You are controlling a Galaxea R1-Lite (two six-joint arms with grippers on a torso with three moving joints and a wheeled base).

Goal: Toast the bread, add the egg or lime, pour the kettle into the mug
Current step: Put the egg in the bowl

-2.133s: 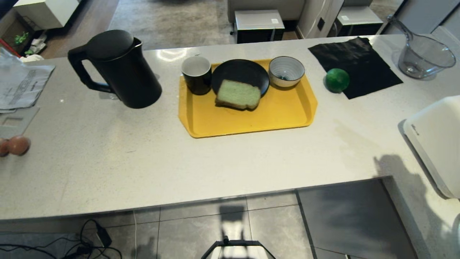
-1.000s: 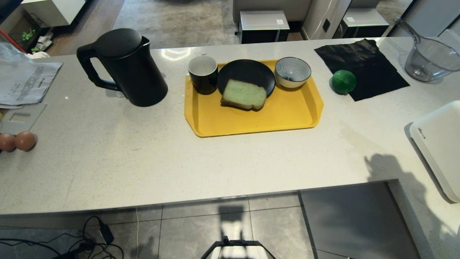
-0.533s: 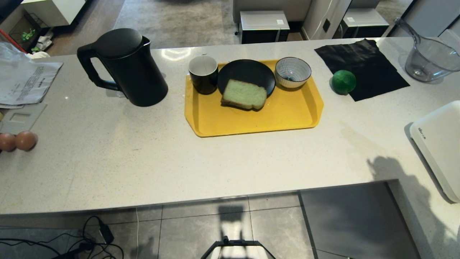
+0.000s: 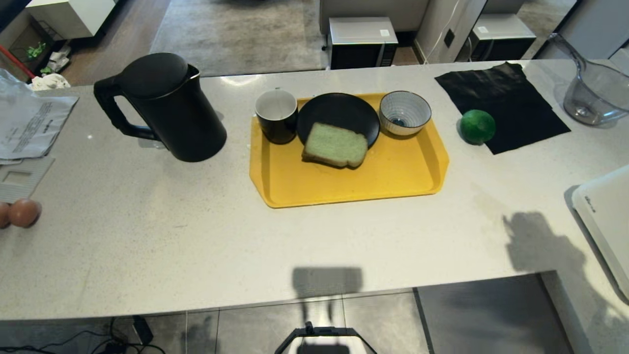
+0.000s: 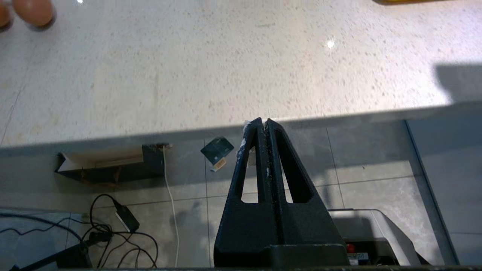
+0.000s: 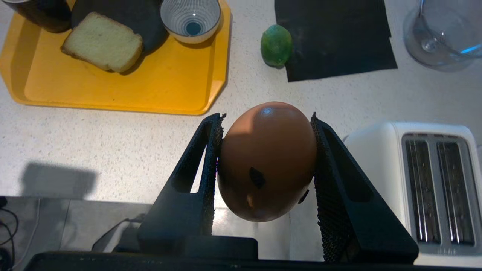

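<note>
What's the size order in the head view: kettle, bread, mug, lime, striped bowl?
Largest to smallest, as they look:
1. kettle
2. bread
3. mug and striped bowl: too alike to rank
4. lime

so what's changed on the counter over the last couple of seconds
Nothing on the counter moved; only the head camera shifted, so the whole scene slid down in view. The tall matte black kettle, yellow tray, pale green bread slice and round green lime keep their places. The right gripper holds a brown egg.
</note>
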